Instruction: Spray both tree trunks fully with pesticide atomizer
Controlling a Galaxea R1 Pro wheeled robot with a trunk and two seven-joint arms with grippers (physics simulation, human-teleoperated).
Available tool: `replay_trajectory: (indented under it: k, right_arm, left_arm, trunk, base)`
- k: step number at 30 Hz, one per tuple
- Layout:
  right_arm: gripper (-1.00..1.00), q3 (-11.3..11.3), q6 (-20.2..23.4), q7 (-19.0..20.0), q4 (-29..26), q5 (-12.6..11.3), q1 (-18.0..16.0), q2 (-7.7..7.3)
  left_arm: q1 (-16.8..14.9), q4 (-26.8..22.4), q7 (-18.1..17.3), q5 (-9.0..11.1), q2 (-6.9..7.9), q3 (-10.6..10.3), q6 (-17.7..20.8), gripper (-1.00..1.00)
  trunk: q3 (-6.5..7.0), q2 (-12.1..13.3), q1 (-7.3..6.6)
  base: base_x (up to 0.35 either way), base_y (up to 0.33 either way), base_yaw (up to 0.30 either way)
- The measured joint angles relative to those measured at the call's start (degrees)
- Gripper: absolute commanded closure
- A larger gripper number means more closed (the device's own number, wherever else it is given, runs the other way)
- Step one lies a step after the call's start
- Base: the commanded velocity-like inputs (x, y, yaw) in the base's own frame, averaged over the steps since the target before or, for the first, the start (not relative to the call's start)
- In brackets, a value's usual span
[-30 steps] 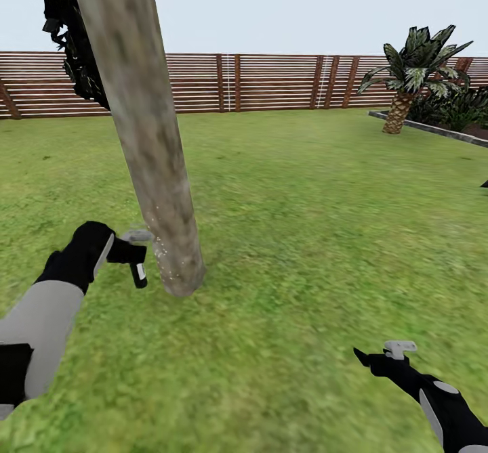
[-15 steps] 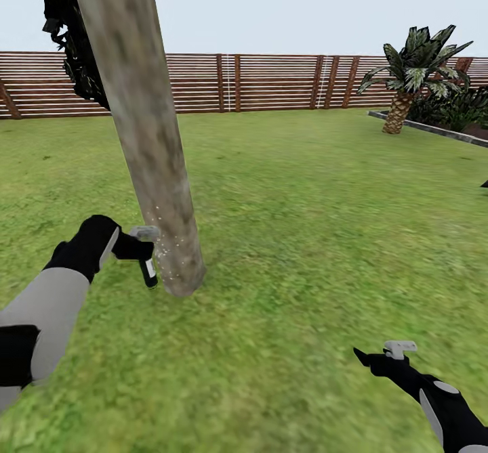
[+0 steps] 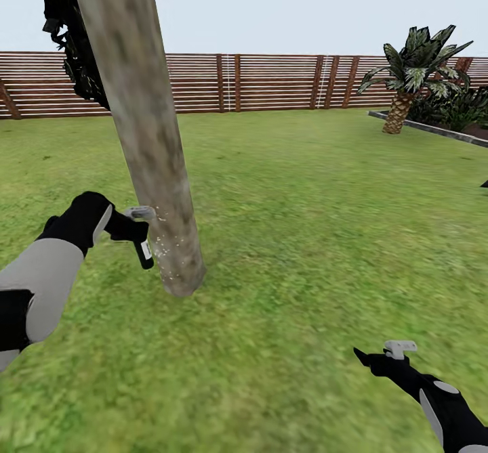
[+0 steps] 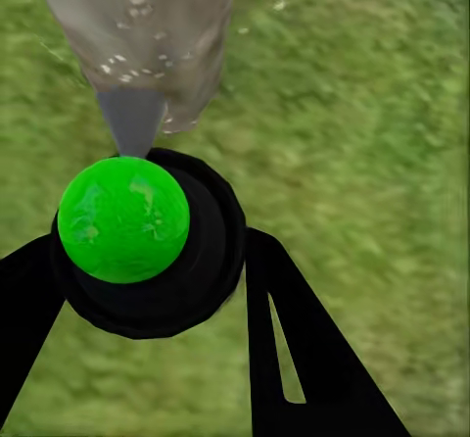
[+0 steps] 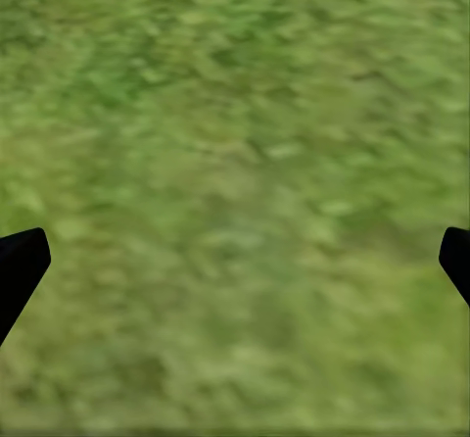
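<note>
A: Where's the spray bottle [image 3: 144, 248] right now?

B: In the left gripper [image 3: 129, 226], whose fingers are closed on its black body. It is held low beside the tree trunk [image 3: 146, 128], grey nozzle head just short of the bark. From the left wrist camera you look down on the bottle's green spot [image 4: 122, 218], with the nozzle aimed at the trunk.

A: Any spray landing?

B: White specks [image 3: 165, 244] dot the bark near the base, next to the nozzle. Higher up the trunk looks bare, as far as I can tell.

A: So what could go wrong?

B: Mostly coverage, I think. The specks sit on one low patch of the near side; holding this height and angle would probably leave the upper trunk and the far side untreated. The trunk leans too, so a straight lift could carry the nozzle off line or bump it into the bark, which could twist the bottle in the grip.

A: And the right arm?

B: The right gripper [image 3: 377, 358] hangs low over the grass [image 3: 305, 236], well apart from the trunk, spread wide and holding nothing. The fence [image 3: 271, 80] and the small palm [image 3: 410, 74] are far behind.
</note>
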Motion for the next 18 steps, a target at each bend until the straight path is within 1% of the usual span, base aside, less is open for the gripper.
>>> replay_trajectory:
  k: [2, 8, 10, 14, 17, 18]
  right_arm:
    - [-1.00, 0.0, 0.0, 0.0, 0.0, 0.0, 0.0, 0.00]
    - [-1.00, 0.0, 0.0, 0.0, 0.0, 0.0, 0.0, 0.00]
    - [-1.00, 0.0, 0.0, 0.0, 0.0, 0.0, 0.0, 0.00]
    - [-1.00, 0.0, 0.0, 0.1, 0.0, 0.0, 0.0, 0.00]
    - [-1.00, 0.0, 0.0, 0.1, 0.0, 0.0, 0.0, 0.00]
    - [-1.00, 0.0, 0.0, 0.1, 0.0, 0.0, 0.0, 0.00]
  left_arm:
    - [-0.6, 0.5, 0.0, 0.0, -0.05, 0.0, 0.0, 1.00]
    - [-5.8, 5.2, 0.0, -0.1, -0.17, 0.0, 0.0, 1.00]
    - [-6.0, 5.6, 0.0, -0.1, -0.17, -0.1, 0.0, 1.00]
    - [-4.9, 5.7, 0.0, -0.3, -0.26, -0.2, -0.2, 1.00]
    - [-1.8, 5.5, 0.0, -0.3, -0.29, -0.2, -0.3, 1.00]
    - [0.7, 5.1, 0.0, 0.2, -0.45, 0.0, -0.4, 1.00]
  trunk:
    - [0.00, 0.0, 0.00]
    - [0.00, 0.0, 0.00]
    - [0.00, 0.0, 0.00]
    - [0.00, 0.0, 0.00]
    - [-0.01, 0.0, 0.01]
    - [0.00, 0.0, 0.00]
  base:
    - [0.000, 0.000, 0.000]
    - [0.000, 0.000, 0.000]
    - [0.000, 0.000, 0.000]
    - [0.000, 0.000, 0.000]
    - [0.000, 0.000, 0.000]
    - [0.000, 0.000, 0.000]
